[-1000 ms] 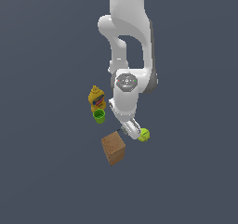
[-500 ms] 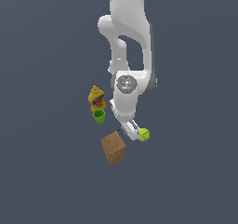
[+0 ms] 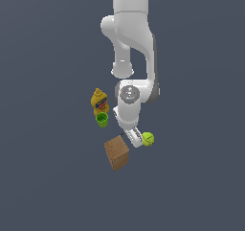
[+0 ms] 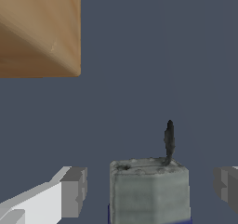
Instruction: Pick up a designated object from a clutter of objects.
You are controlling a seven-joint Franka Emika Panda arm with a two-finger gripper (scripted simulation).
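Between your spread gripper (image 4: 148, 190) fingers (image 4: 74, 190) sits the tiny grey-white piece with a dark blue end (image 4: 149, 190), gaps on both sides. Brown wood-textured block (image 4: 39, 30) lies near, tennis ball (image 3: 148, 139) beside.

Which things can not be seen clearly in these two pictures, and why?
- Grey-white piece: cut off by the wrist view's edge; in the exterior view the hand hides it.
- Hand fingers: only the tips show in the wrist view.
- Wooden block: cut off by the wrist view's edge.
- Mustard bottle label: too small to read.
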